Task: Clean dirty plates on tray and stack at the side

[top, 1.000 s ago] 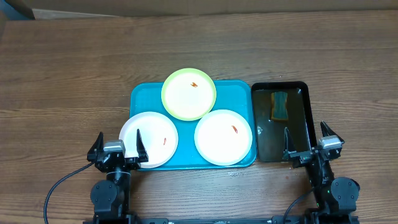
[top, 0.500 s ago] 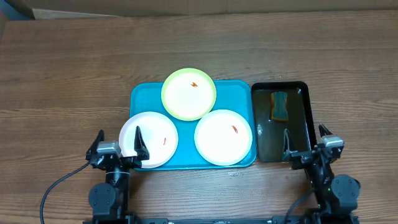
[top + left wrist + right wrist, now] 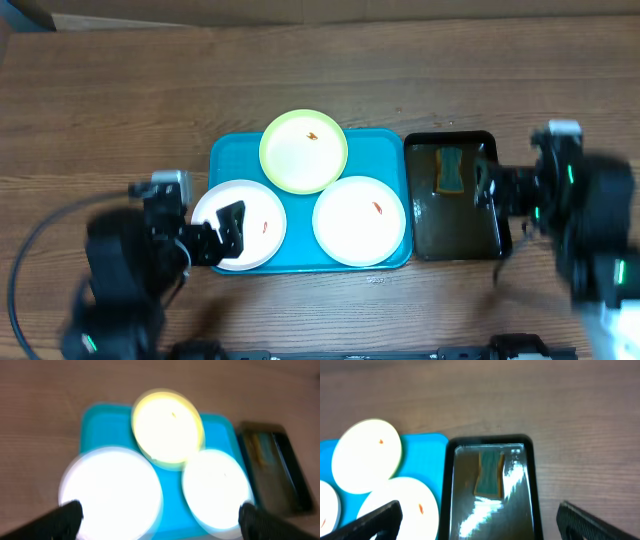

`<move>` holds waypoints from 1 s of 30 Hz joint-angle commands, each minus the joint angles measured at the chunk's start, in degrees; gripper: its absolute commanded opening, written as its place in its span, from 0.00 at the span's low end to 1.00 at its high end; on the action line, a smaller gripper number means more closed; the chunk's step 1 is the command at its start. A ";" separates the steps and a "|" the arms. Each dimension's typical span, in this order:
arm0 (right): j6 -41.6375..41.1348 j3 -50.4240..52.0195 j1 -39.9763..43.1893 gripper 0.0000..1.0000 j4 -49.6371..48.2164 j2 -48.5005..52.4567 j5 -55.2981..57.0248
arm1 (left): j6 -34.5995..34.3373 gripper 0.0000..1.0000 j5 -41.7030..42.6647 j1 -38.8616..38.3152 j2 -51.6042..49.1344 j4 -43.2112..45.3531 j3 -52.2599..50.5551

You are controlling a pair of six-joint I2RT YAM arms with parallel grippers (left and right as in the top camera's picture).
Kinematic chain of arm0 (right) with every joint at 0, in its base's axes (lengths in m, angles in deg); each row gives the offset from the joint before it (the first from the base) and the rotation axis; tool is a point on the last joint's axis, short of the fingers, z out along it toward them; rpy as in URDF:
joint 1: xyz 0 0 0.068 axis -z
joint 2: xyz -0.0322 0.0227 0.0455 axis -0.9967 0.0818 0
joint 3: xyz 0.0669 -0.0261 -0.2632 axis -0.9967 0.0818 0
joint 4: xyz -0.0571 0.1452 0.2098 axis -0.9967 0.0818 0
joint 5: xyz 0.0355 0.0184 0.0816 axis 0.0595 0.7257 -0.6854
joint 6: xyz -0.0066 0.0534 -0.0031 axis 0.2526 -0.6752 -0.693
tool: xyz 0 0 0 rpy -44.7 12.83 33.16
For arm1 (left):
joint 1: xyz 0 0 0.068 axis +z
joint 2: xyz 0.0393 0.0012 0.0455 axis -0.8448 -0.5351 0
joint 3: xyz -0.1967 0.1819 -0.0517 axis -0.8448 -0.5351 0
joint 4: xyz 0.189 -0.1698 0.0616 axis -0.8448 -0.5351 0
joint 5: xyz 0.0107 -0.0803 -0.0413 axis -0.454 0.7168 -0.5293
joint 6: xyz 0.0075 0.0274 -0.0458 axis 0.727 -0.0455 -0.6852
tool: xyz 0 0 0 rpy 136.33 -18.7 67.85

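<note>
Three plates lie on the turquoise tray [image 3: 228, 160]: a yellow-green rimmed plate [image 3: 304, 150] at the back, a white plate [image 3: 245, 222] front left and another white plate [image 3: 359, 220] front right. Each carries a small orange-red smear. My left gripper [image 3: 205, 238] hangs open over the left white plate's near edge, holding nothing. In the left wrist view the left gripper [image 3: 162, 526] spans both white plates [image 3: 112, 492] [image 3: 217, 487]. My right gripper [image 3: 492, 200] is open above the black tray [image 3: 492, 140]. The right wrist view shows the right gripper [image 3: 480, 525] empty.
The narrow black tray [image 3: 447, 485] right of the turquoise tray holds water and a green-and-yellow sponge [image 3: 490, 472] at its far end. Bare wooden table [image 3: 110, 120] lies left of, behind and right of the trays. Both arms look blurred in the overhead view.
Both arms have lifted from their rest near the front edge and swung away from it. The left now reaches over the left white plate, the right over the black tray. Plates have not moved.
</note>
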 commanded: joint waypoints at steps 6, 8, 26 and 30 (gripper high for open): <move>-0.31 -32.76 0.17 1.00 25.49 32.92 -12.20 | 5.75 0.84 10.47 -0.13 -35.54 -27.56 39.67; -1.31 -32.76 0.17 0.88 26.62 34.84 -13.40 | 5.03 0.50 11.02 -0.66 -38.18 -28.39 40.26; -9.33 -23.67 -2.10 0.69 23.50 37.38 -0.74 | -14.01 0.41 -1.36 -26.95 -40.81 -11.56 11.02; -10.97 -15.17 -3.85 0.69 15.02 37.51 1.99 | -17.57 0.41 -3.98 -31.89 -40.85 -2.05 5.46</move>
